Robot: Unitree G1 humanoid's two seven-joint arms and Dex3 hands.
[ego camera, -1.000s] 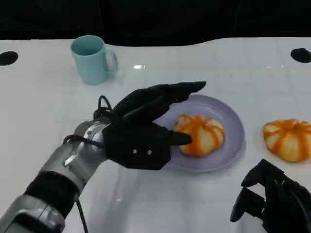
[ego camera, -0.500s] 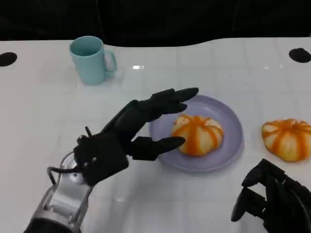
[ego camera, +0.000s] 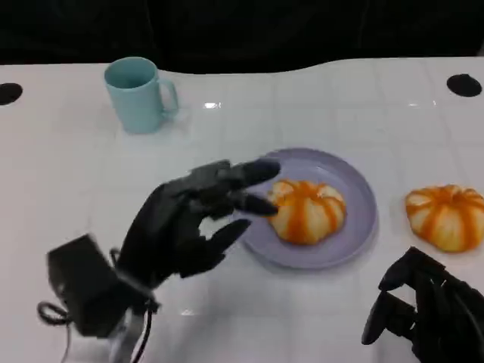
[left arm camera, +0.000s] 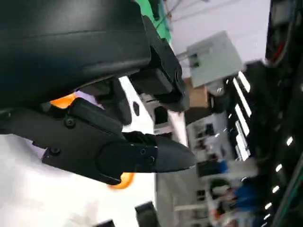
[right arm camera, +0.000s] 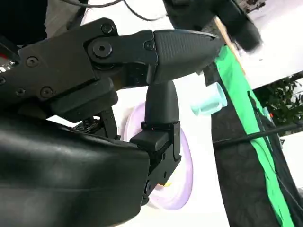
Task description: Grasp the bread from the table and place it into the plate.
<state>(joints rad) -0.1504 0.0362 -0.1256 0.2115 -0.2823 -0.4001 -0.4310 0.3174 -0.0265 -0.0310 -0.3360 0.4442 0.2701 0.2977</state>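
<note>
One orange-striped bread (ego camera: 306, 210) lies on the lavender plate (ego camera: 361, 190) at mid-table. A second, similar bread (ego camera: 446, 216) sits on the bare table to the plate's right. My left hand (ego camera: 189, 227) hovers at the plate's left rim with fingers spread and nothing in them; its fingertips (ego camera: 257, 172) reach just over the rim, close to the bread. Its fingers (left arm camera: 142, 156) look apart in the left wrist view, with a sliver of orange bread (left arm camera: 121, 181) behind them. My right hand (ego camera: 427, 318) stays low at the front right, holding nothing. The plate (right arm camera: 182, 156) lies beyond its fingers.
A teal mug (ego camera: 138, 94) stands at the back left, also seen as the mug (right arm camera: 208, 105) in the right wrist view. Dark round holes mark the table's far corners (ego camera: 463, 85). Bare white table lies in front of the plate.
My left hand has drawn back toward me and turned, leaving the bread lying on the plate. The right hand has stayed put.
</note>
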